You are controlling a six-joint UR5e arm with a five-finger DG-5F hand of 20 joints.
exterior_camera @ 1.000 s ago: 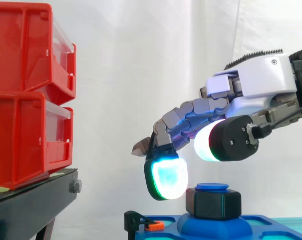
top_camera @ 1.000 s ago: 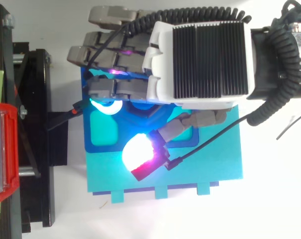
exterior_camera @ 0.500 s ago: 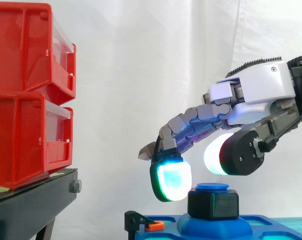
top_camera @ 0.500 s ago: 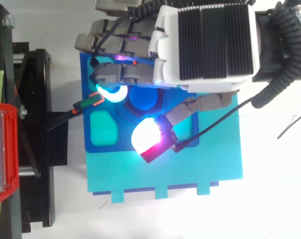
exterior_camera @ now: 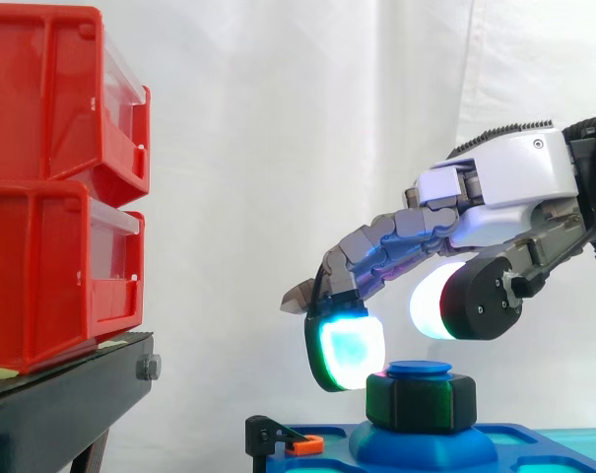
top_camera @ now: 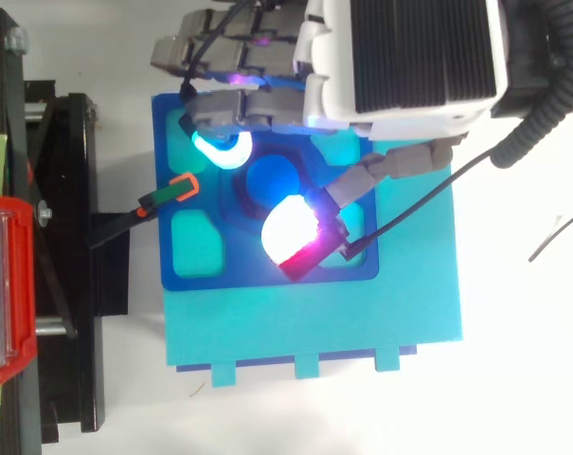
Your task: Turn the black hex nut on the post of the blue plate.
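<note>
While against white curtain (exterior_camera: 278, 148), blue plate (top_camera: 201, 282)

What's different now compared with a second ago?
The hand slid toward the top view's upper edge, uncovering the post, and edged closer to the nut, which looks slightly turned. The plate and red bins stayed put.
</note>
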